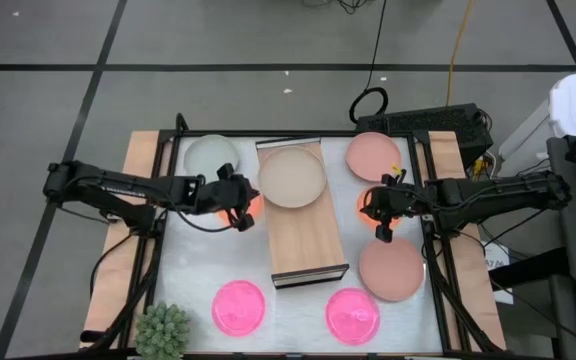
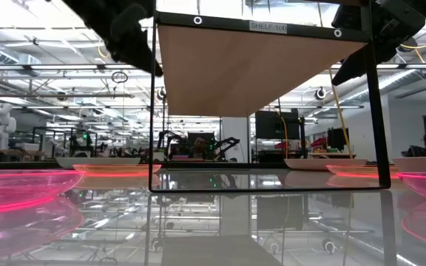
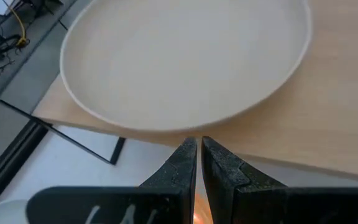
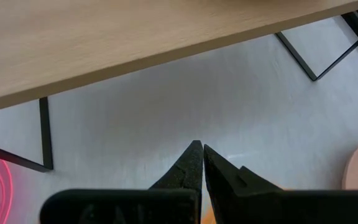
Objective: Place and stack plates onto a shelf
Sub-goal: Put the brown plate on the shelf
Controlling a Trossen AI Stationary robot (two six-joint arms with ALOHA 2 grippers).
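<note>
The beige plate is already sitting on the far end of the shelf, which is standing in the middle of the bench; about the near half of the shelf top is bare. The left hand is hovering just beside the shelf's left edge with its fingers pressed together on nothing, above a small orange plate that is mostly hidden under it. The right hand is hanging by the shelf's right edge, fingers likewise closed and empty, over the other orange plate.

The remaining plates are lying flat on the bench: pale green-grey at the far left corner, salmon at the far right, another salmon on the right side, two hot pink ones along the near edge.

They are looking rigid, light and probably smooth, so likely to slip; a pinch across the raised rim seems best, lifting level to avoid chipping.
</note>
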